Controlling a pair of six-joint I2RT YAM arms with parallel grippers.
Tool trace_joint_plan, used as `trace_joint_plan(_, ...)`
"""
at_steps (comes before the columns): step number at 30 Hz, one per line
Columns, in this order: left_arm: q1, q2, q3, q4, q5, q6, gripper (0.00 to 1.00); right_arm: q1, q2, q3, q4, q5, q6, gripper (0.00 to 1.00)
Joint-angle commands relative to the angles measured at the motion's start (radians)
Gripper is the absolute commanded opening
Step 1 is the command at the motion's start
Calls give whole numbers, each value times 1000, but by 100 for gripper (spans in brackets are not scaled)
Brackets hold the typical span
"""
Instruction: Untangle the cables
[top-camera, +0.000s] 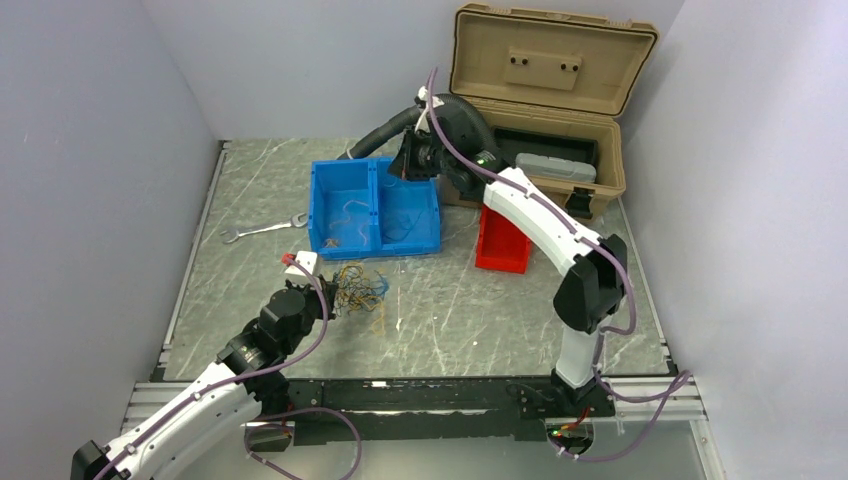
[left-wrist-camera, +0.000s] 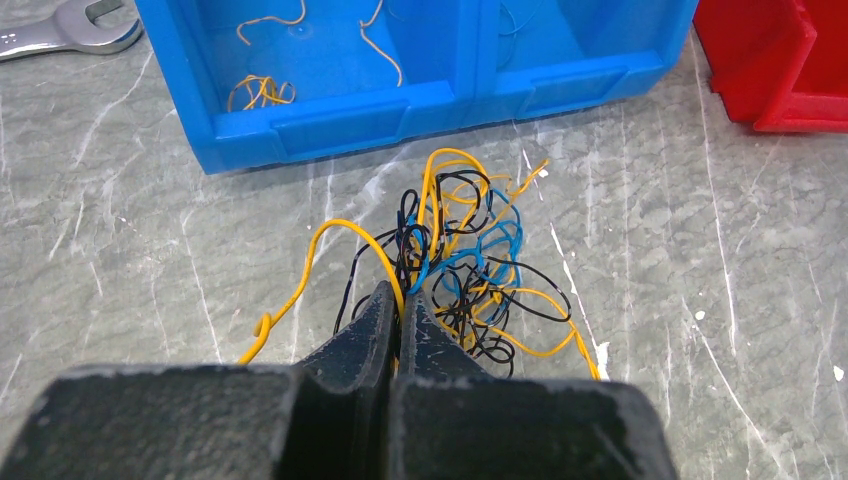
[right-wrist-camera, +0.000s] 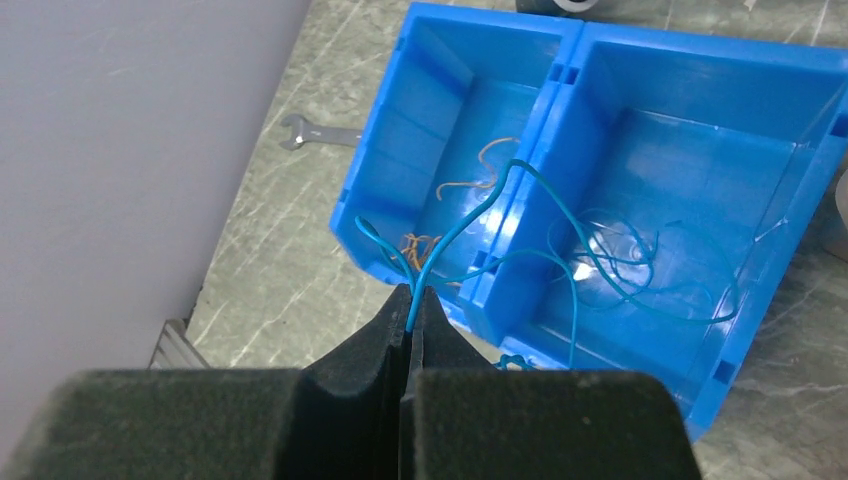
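From above, your cable tangle (top-camera: 360, 288) lies on the surface (top-camera: 480, 320) just before the blue bin (top-camera: 375, 247). Left wrist: your left claw (left-wrist-camera: 400, 300) is pinched on a yellow cable (left-wrist-camera: 340, 222) (tangle's edge). Right wrist: your right claw (right-wrist-camera: 410, 303) clamps a blue cable (right-wrist-camera: 450, 235) over the bin.

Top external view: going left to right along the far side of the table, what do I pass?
Wrench → blue bin → red bin → grey case inside the open tan toolbox.
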Motion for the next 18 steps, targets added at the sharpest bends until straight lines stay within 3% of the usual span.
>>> trace_joint_plan(1, 2, 1, 10, 44, -7, 3, 0, -19, 52, -21, 93, 13, 17, 0)
trace_joint_plan(18, 2, -2, 10, 42, -5, 3, 0, -41, 191, -67, 36, 204, 54, 0)
